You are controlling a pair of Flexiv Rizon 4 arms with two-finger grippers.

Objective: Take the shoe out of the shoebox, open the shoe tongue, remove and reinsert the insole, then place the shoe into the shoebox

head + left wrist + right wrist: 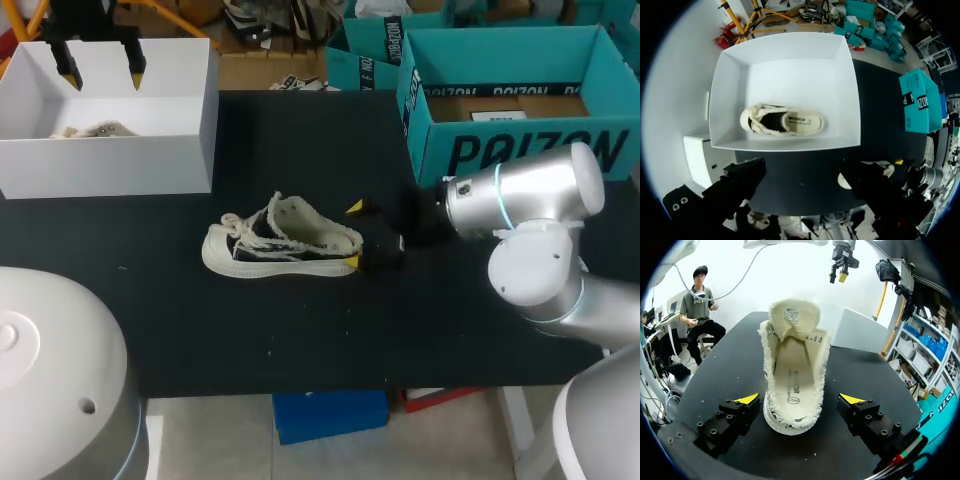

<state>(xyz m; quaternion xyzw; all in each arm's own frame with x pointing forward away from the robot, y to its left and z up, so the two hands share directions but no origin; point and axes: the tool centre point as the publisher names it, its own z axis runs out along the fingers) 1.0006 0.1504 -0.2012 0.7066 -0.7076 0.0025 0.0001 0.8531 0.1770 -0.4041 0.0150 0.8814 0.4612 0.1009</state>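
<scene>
A cream and black shoe [280,240] lies on its sole in the middle of the black table, toe to the left. In the right wrist view the shoe [795,365] has its tongue raised and its insole showing. My right gripper [353,235] is open, a finger on each side of the heel with a gap on both sides [800,399]. A white shoebox [110,165] stands at the back left with a second shoe [782,121] inside. Above the shoebox [790,60] hangs my left gripper [100,68], open and holding nothing.
Open teal boxes [510,110] stand at the back right, close behind my right arm [520,200]. Bare black tabletop [300,340] lies in front of the shoe and between it and the white box.
</scene>
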